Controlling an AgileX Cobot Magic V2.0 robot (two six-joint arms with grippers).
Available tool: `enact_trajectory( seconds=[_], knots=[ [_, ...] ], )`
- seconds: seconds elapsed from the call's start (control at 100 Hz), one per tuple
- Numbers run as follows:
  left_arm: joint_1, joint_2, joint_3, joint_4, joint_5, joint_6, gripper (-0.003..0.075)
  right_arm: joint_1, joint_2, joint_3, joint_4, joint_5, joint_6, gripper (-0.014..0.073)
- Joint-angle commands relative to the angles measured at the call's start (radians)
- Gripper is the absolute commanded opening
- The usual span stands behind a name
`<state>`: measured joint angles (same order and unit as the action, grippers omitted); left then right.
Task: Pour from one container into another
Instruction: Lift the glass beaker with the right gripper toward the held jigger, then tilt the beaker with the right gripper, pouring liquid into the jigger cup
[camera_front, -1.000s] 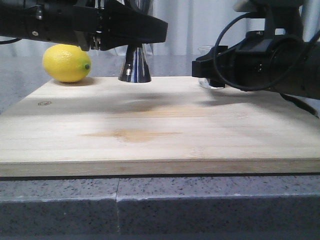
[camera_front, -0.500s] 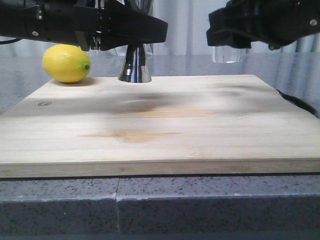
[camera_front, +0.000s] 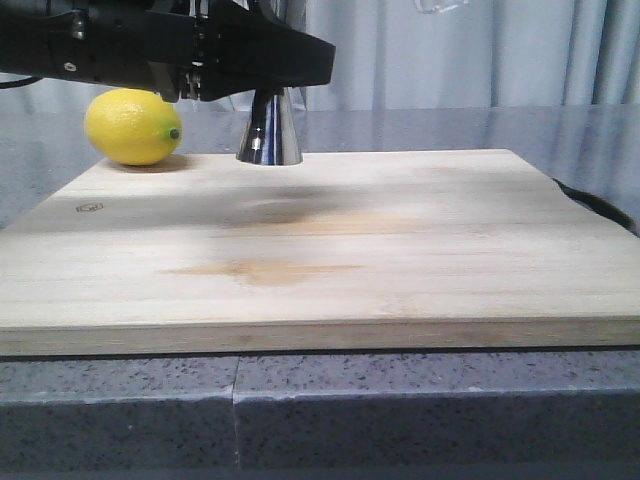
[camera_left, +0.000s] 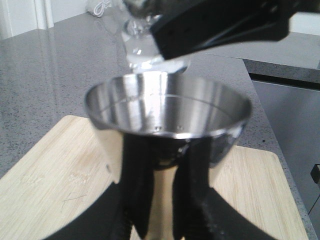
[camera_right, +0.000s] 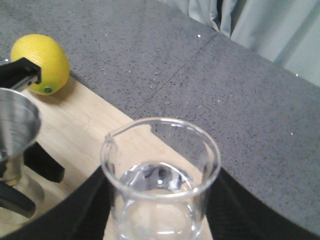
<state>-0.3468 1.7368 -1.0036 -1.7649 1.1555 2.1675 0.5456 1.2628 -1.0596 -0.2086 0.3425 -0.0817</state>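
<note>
- The glass beaker is carried upright in the right gripper, whose dark fingers are closed against both sides of its wall; a shallow pool of clear liquid is seen at its bottom.
- Its long axis is held roughly vertical, and its pouring lip is turned toward the steel jigger and the lemon.
- In the front view only a sliver of glass is caught at the top edge, so the beaker is judged to be well above the wooden board, though how high cannot be told.
- The jigger is held at its waist by the left gripper, closed on it, with its base held above the board near the lemon and its open cup facing up.
- A spill onto the board is likely if tilting is begun before the lip is brought over the jigger's mouth, since the two appear offset sideways in the right wrist view.
- Splashing could be caused by pouring from too great a height into so narrow a cup.
- The smooth glass could slip if the grip is loosened during the tilt.
</note>
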Motion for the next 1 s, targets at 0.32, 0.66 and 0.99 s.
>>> enact_trajectory(
  seconds=[0.32, 0.66, 0.99],
  knots=[
    [-0.002, -0.052, -0.019, -0.084, 0.101, 0.000, 0.0157, 0.126, -0.023, -0.137, -0.128, -0.001, -0.197, 0.0279],
    [-0.002, -0.052, -0.019, -0.084, 0.101, 0.000, 0.0157, 0.206, -0.004, -0.139, -0.379, -0.001, -0.208, 0.0279],
    [-0.002, -0.052, -0.019, -0.084, 0.101, 0.000, 0.0157, 0.215, 0.023, -0.139, -0.547, -0.035, -0.208, 0.0279]
  ],
)
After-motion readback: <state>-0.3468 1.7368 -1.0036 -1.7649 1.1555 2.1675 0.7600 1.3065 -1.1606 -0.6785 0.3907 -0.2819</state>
